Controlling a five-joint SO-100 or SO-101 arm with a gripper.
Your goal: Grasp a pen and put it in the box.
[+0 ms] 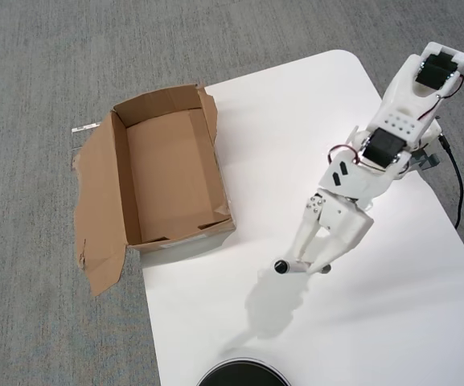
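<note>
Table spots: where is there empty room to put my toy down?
The white table is bare between the box and the arm, near its far rounded corner, and right of the gripper. It is crowded by the gripper holding the pen and the round black object.

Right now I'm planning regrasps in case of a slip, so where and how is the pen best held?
Judging from the overhead view, grip the slim white barrel of the pen across its width, behind the black cap, coming from above. The gripper seems to hold it that way already, cap end jutting toward the box. The narrow round barrel suits closing jaws.
</note>
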